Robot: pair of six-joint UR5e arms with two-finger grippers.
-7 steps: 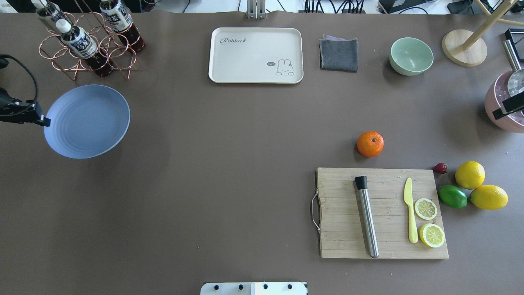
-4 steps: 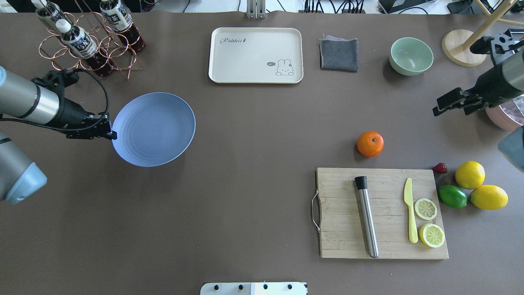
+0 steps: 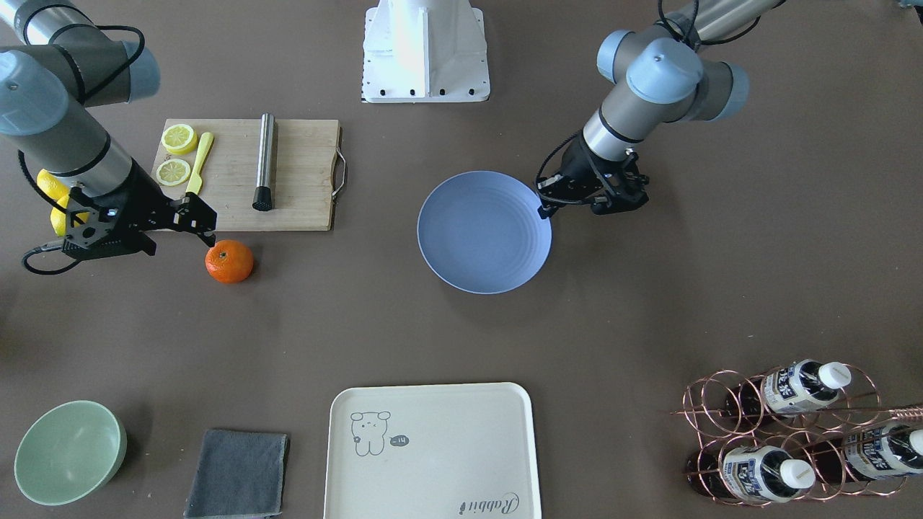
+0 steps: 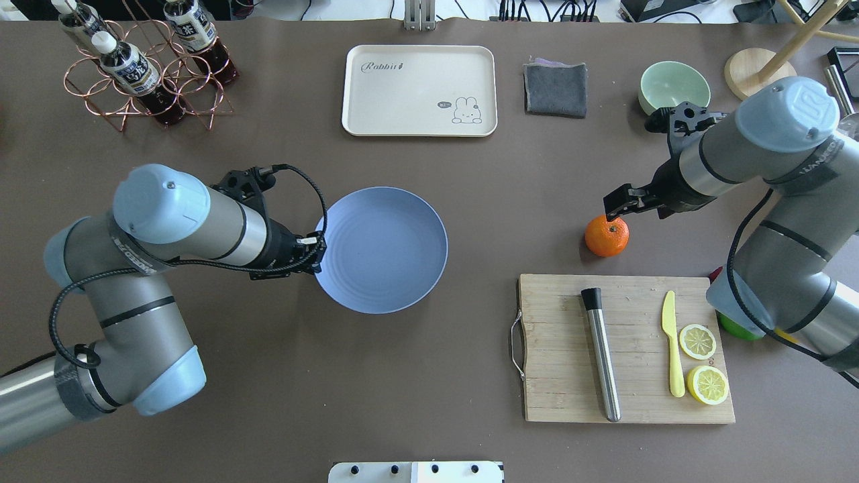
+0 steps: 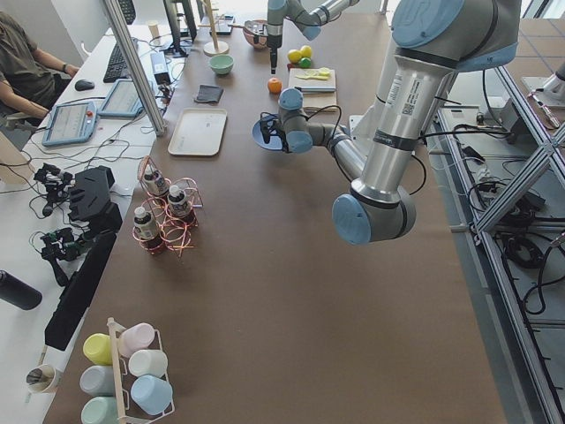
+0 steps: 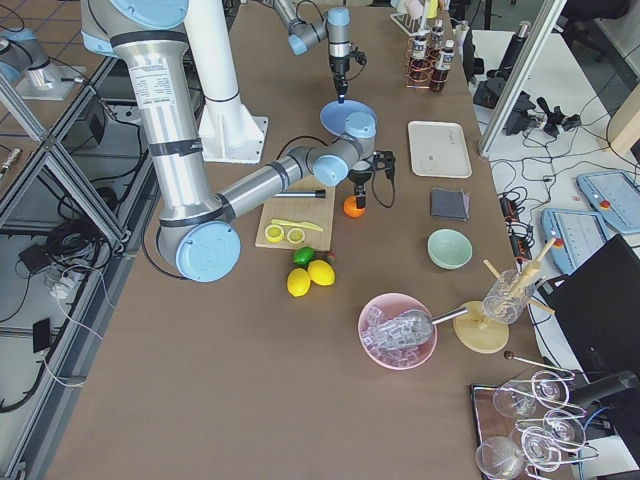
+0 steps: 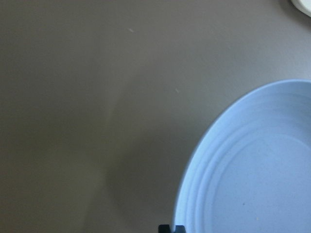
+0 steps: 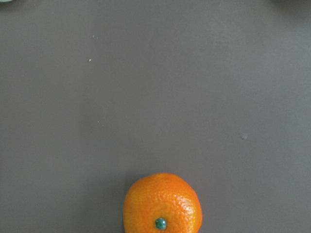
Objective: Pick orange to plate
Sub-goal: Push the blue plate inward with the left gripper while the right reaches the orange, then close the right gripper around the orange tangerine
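Observation:
The orange (image 4: pixel 607 236) rests on the brown table just beyond the cutting board, its green stem dot facing up (image 8: pixel 162 206). My right gripper (image 4: pixel 614 206) hangs close over the orange's far side and looks open, with no finger on the fruit. The periwinkle-blue plate (image 4: pixel 386 249) is near the table's middle. My left gripper (image 4: pixel 321 255) is shut on the plate's left rim, and a dark fingertip (image 7: pixel 167 228) shows at that rim in the left wrist view. Plate (image 3: pixel 484 232) and orange (image 3: pixel 229 261) are well apart.
A wooden cutting board (image 4: pixel 557 335) holds a steel muddler (image 4: pixel 601 355), a yellow knife and two lemon halves. A lime (image 4: pixel 738 330) and lemons (image 3: pixel 50 184) lie under my right arm. At the far edge are a cream tray (image 4: pixel 416 80), grey cloth (image 4: pixel 556 88), green bowl (image 4: pixel 671 84) and bottle rack (image 4: pixel 144 67).
My left arm has carried the plate from the table's left side toward the middle. My right arm has swung in from the right edge to just over the orange, which has not moved.

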